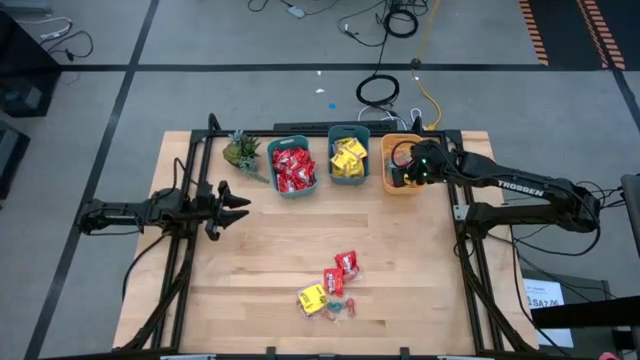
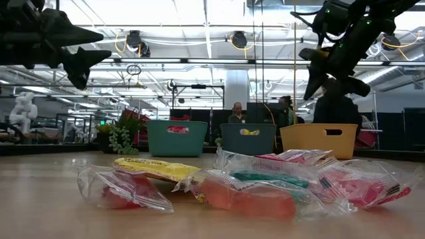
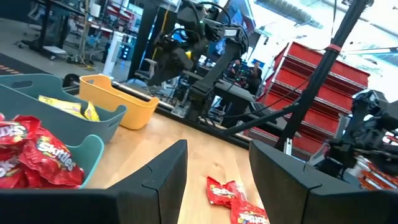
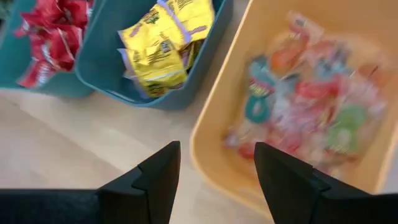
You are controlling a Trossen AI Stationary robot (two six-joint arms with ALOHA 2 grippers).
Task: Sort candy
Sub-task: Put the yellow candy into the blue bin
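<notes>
A small pile of candy lies on the wooden table near its front edge: red packets, a yellow packet and tiny twist-wrapped pieces. Three bins stand in a row at the far edge. One teal bin holds red packets, another teal bin holds yellow packets, and a yellow bin holds twist-wrapped pieces. My right gripper hangs open above the yellow bin's near rim, tilted down, with nothing between its fingers. My left gripper waits open and level at the table's left side.
A small green plant stands left of the bins. Black frame rails run along the table's left and right sides. Bare wood lies between the bins and the pile. People sit in the room beyond the table.
</notes>
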